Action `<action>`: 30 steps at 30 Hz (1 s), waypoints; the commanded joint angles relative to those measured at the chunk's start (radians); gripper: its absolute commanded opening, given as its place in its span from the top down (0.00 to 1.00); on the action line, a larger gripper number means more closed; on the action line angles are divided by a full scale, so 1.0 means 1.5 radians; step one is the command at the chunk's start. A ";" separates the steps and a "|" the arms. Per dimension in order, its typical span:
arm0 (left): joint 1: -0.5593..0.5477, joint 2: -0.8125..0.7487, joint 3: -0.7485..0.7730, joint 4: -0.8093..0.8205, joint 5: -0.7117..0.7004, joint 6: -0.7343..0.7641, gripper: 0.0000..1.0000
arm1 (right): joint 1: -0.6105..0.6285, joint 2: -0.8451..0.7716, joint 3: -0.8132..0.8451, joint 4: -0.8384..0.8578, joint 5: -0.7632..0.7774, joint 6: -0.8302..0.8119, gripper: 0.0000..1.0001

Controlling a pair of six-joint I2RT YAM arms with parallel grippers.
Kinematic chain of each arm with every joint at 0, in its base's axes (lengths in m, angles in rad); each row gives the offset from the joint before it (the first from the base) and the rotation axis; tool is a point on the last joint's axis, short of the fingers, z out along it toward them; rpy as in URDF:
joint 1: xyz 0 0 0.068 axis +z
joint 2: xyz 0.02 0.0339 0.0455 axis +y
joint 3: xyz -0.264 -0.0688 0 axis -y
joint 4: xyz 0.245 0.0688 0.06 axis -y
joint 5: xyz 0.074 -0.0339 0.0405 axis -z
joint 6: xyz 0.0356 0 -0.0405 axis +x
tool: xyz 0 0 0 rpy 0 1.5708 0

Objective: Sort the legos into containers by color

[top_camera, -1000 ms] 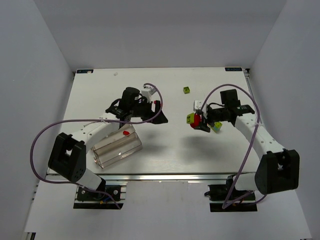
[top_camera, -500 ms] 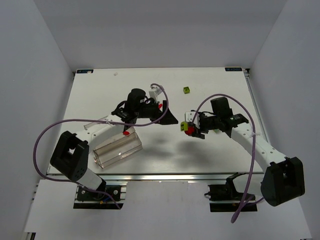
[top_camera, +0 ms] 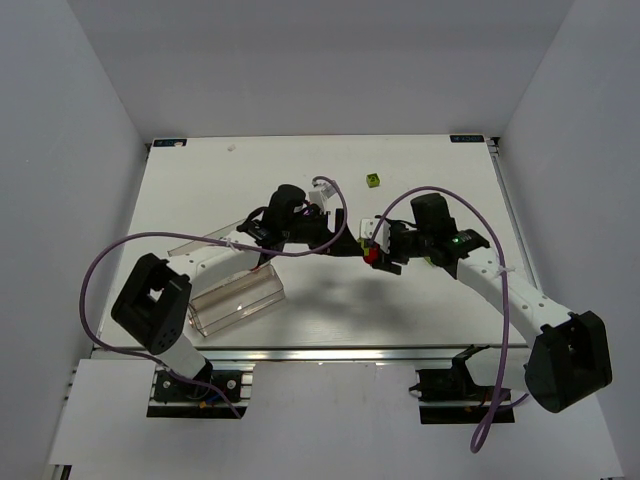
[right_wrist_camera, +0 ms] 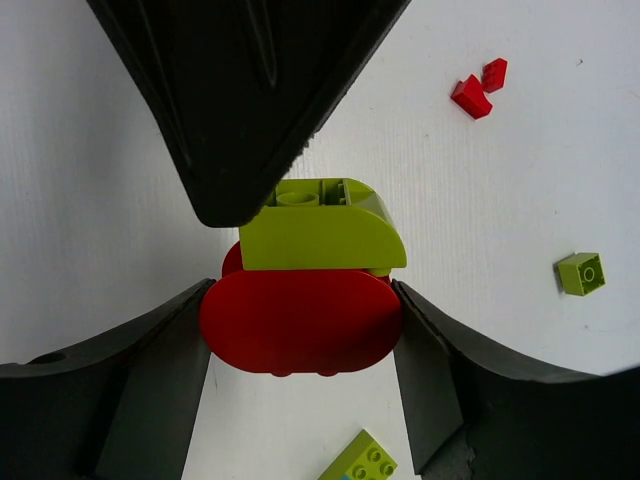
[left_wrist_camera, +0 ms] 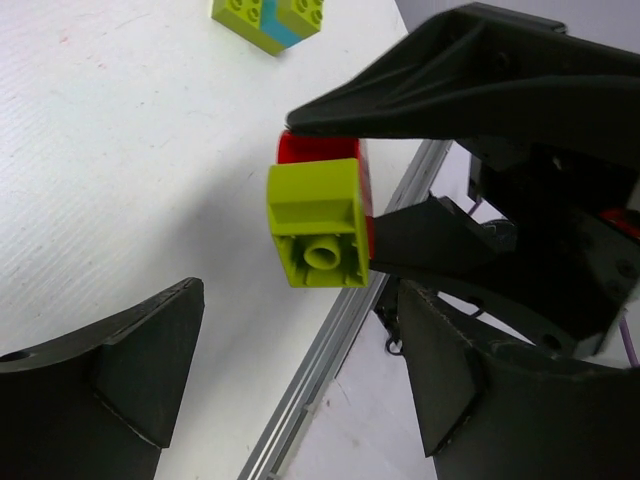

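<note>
My right gripper (top_camera: 377, 256) is shut on a red brick (right_wrist_camera: 300, 325) with a lime-green brick (right_wrist_camera: 320, 235) stuck on it, held above the table's middle. In the left wrist view this stack (left_wrist_camera: 315, 235) hangs just ahead of my open, empty left gripper (left_wrist_camera: 300, 380). In the top view my left gripper (top_camera: 345, 243) is right next to the stack. One left finger (right_wrist_camera: 250, 90) reaches over the lime brick's top. The clear container (top_camera: 235, 300) lies at the front left.
A small lime brick (top_camera: 373, 180) sits at the far middle; it also shows in the right wrist view (right_wrist_camera: 580, 273). A lime and cyan brick (left_wrist_camera: 265, 18) lies under the right arm. Two tiny red bits (right_wrist_camera: 478, 90) lie on the table.
The right gripper has carried the red and lime stack leftward. The left gripper has moved right to meet it. The two grippers are now nearly touching.
</note>
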 commanded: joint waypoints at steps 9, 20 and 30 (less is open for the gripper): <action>-0.002 0.024 0.025 0.040 -0.002 -0.032 0.17 | 0.013 -0.006 -0.003 0.029 -0.005 0.024 1.00; -0.002 0.044 0.018 0.085 0.060 -0.063 0.30 | 0.013 0.004 -0.007 0.049 -0.010 0.042 1.00; -0.002 0.055 0.019 0.095 0.086 -0.076 0.62 | 0.013 0.005 -0.010 0.060 -0.001 0.057 1.00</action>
